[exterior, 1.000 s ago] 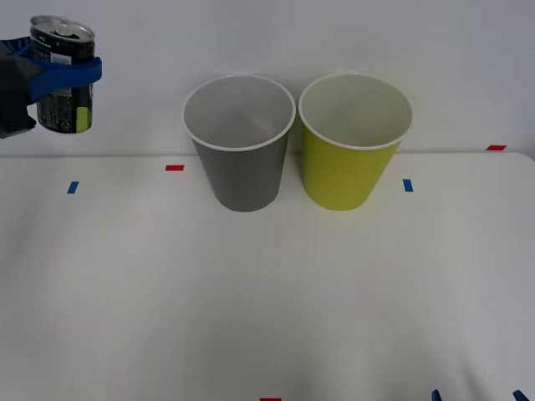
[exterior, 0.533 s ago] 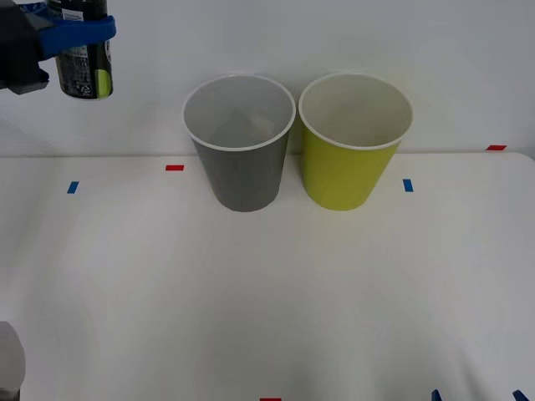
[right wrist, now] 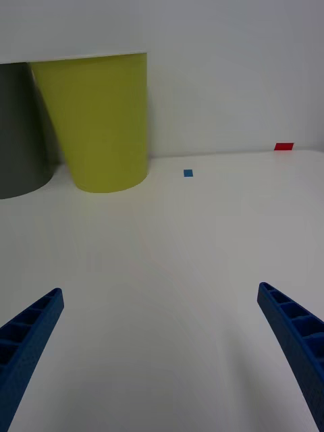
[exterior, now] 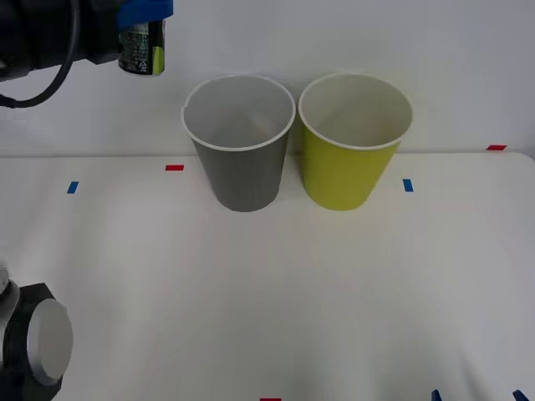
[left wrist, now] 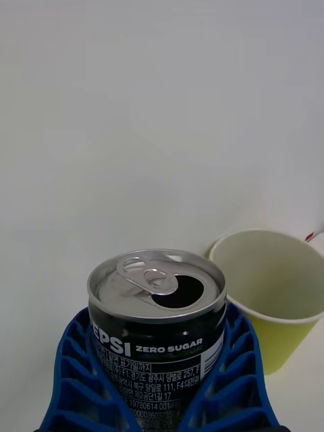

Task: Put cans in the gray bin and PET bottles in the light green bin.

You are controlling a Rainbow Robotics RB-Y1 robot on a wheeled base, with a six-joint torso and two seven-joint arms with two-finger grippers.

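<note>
- Front view: I have the left gripper [exterior: 144, 10] up at the top edge, pinching the can [exterior: 141, 48] between its blue fingers. The can hangs upright in the air, above and to the left of the gray bin [exterior: 240, 142], not over its mouth. The light green bin [exterior: 355, 140] stands just beside the gray one on the white table [exterior: 276, 292], rims close but, as far as I can tell, apart. Both bins look empty from here.
- Right wrist view: my right gripper [right wrist: 162, 351] waits low over the table near my side, its two blue fingers [right wrist: 30, 337] spread wide with nothing between them. The light green bin and a slice of the gray bin sit well ahead of it.
- Left wrist view: the can sits clasped between the ribbed pads, tab end up and the mouth open. The light green bin shows beyond it, which worries me.
- Risks, as I judge them: if I carry the can too far across, it drops into the green bin instead of the gray. Releasing early, short of the gray rim, would let it clip the rim, tip the light bin or roll off across the table. Any liquid left inside could spill through the open mouth if the can tilts.
</note>
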